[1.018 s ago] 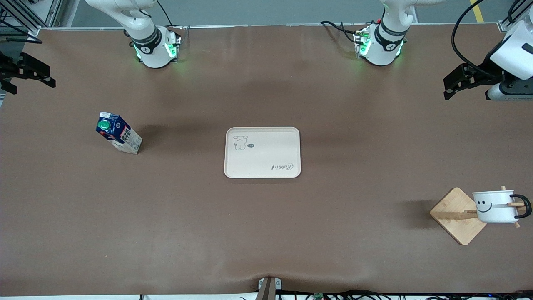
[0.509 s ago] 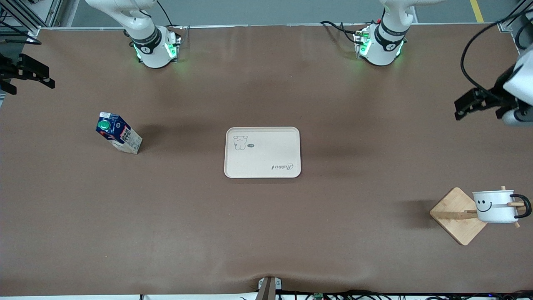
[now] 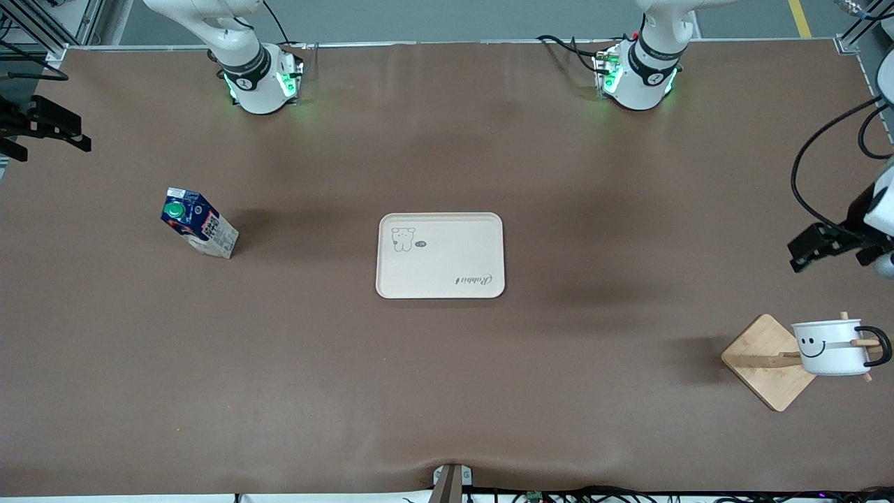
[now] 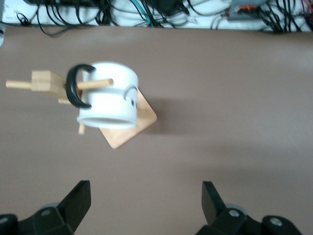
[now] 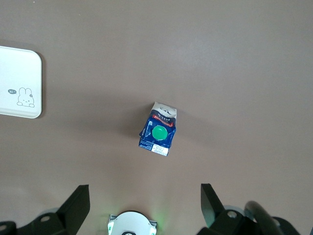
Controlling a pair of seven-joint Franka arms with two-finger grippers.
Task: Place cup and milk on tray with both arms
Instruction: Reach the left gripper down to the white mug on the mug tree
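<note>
The cup (image 3: 831,347), a white mug with a smiley face, hangs by its black handle on a peg of a bamboo stand (image 3: 767,363) at the left arm's end of the table. My left gripper (image 3: 803,253) hovers open and holds nothing, over bare table close to that stand. Its wrist view shows the cup (image 4: 110,95) ahead of the gripper (image 4: 145,196). The milk (image 3: 199,223) stands toward the right arm's end. My right gripper (image 3: 59,140) hangs open and holds nothing, high over the table edge there, with the milk (image 5: 159,134) below it. The tray (image 3: 440,256) lies mid-table, bare.
The stand's square base (image 4: 129,125) sits under the hanging cup, with wooden pegs sticking out sideways. The arm bases (image 3: 262,84) (image 3: 639,80) glow green along the table's edge. Cables run along the edge nearest the front camera.
My left gripper has swung over the left arm's end of the table toward the cup's stand. The right gripper has barely shifted. Cup, milk and tray have not moved.
</note>
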